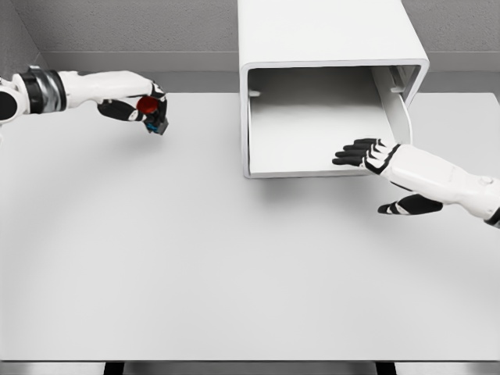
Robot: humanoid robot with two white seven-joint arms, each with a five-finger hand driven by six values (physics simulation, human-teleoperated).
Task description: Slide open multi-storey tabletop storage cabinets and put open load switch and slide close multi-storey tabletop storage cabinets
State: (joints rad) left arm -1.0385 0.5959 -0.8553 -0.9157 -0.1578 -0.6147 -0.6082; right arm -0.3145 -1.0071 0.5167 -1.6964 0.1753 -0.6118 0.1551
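Note:
The white storage cabinet [332,47] stands at the back of the table, right of centre, with its drawer [312,168] pulled out toward me and nothing inside it. My left hand [141,105] is raised at the far left, fingers curled around the load switch [152,113], a small dark block with a red round knob and a blue part below. My right hand [367,154] hovers at the drawer's front right corner, fingers stretched flat and spread over the drawer edge, thumb hanging lower; it holds nothing.
The white table [195,266] spreads wide in front of the drawer, its front edge near the bottom of the view. A grey wall runs behind the cabinet.

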